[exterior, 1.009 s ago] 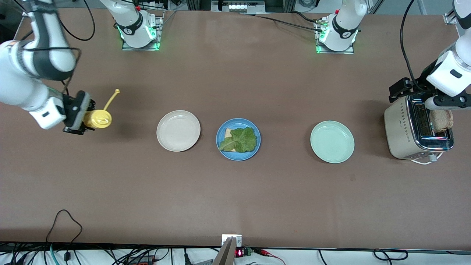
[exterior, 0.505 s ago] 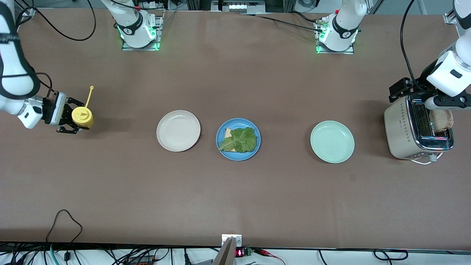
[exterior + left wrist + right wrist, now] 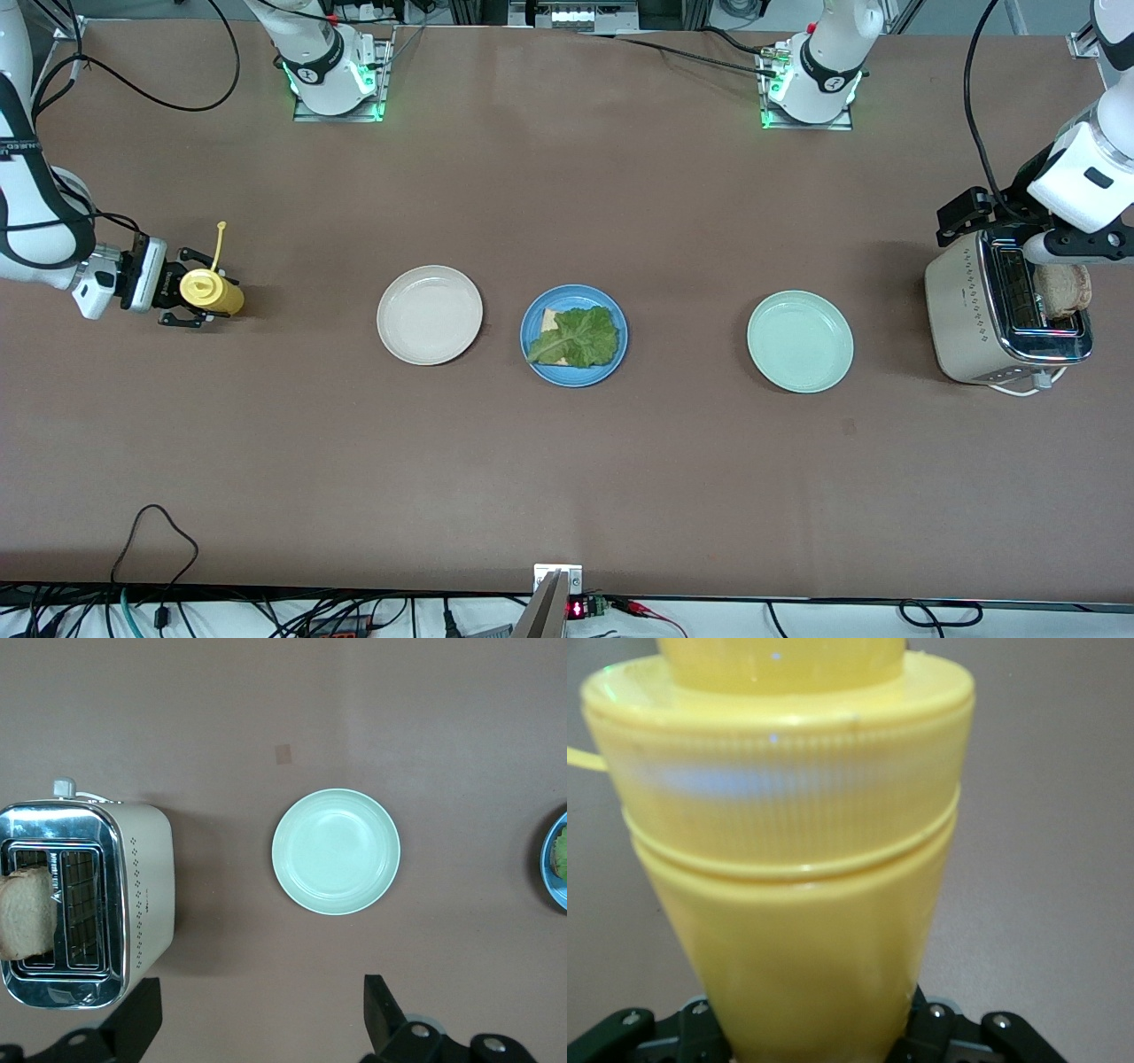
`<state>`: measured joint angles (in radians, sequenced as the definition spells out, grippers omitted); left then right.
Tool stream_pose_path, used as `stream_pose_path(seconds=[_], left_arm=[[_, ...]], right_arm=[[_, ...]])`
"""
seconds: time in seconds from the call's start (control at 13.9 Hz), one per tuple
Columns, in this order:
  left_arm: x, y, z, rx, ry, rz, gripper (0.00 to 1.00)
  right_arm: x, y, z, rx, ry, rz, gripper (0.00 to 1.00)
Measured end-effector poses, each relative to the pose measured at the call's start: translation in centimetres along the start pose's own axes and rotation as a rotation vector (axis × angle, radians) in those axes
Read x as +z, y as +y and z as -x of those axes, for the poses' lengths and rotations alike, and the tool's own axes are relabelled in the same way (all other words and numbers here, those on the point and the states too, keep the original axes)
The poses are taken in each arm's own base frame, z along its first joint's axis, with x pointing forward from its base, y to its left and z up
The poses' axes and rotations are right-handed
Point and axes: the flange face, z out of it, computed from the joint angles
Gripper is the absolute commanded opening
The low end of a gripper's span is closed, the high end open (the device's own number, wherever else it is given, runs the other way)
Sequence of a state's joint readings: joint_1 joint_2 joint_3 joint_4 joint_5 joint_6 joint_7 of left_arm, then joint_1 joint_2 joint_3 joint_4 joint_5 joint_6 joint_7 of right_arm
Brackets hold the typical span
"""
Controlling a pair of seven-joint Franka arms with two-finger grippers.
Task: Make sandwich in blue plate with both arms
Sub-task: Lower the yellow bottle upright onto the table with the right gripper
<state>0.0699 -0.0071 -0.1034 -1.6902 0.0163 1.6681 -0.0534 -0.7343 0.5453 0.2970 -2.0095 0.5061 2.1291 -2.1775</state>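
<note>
Lowered and turned since a second ago, the right gripper [image 3: 190,301] clasps a glossy yellow plastic squeeze bottle [image 3: 211,291] with a ridged cap at the right arm's end of the matte brown table [image 3: 567,478]. Over the shiny metal toaster [image 3: 999,310], the left gripper [image 3: 257,1014] hangs spread wide. Ruffled green lettuce [image 3: 580,337] covers a square bread slice [image 3: 551,321] on the round blue plate [image 3: 532,350] mid-table.

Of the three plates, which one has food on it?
The blue plate, the middle one: it holds bread and a lettuce leaf. The cream plate and mint-green plate hold nothing.
</note>
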Motion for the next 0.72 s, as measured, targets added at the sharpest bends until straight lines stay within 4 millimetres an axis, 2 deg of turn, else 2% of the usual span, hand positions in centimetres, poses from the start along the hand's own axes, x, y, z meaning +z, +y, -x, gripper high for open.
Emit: stream_pose_path(seconds=[0.14, 0.22, 0.29, 0.36, 0.43, 0.5, 0.72], left_arm=[[0.0, 0.0, 0.0, 0.0, 0.0, 0.0, 1.0], [0.0, 0.0, 0.0, 0.0, 0.0, 0.0, 1.0], [0.0, 0.0, 0.0, 0.0, 0.0, 0.0, 1.0], [0.0, 0.0, 0.0, 0.0, 0.0, 0.0, 1.0], [0.0, 0.0, 0.0, 0.0, 0.0, 0.0, 1.0], [0.0, 0.0, 0.0, 0.0, 0.0, 0.0, 1.0], [0.0, 0.0, 0.0, 0.0, 0.0, 0.0, 1.0]], right_arm=[[0.1, 0.0, 0.9, 0.019, 0.021, 0.003, 0.12], [0.1, 0.0, 1.1, 0.029, 0.033, 0.008, 0.34], [0.0, -0.1, 1.3, 0.036, 0.04, 0.011, 0.72], [0.0, -0.1, 1.3, 0.038, 0.042, 0.012, 0.81], [0.1, -0.1, 1.4, 0.04, 0.043, 0.012, 0.96], [0.2, -0.1, 1.5, 0.042, 0.044, 0.012, 1.0], [0.5, 0.0, 1.8, 0.046, 0.048, 0.011, 1.0]])
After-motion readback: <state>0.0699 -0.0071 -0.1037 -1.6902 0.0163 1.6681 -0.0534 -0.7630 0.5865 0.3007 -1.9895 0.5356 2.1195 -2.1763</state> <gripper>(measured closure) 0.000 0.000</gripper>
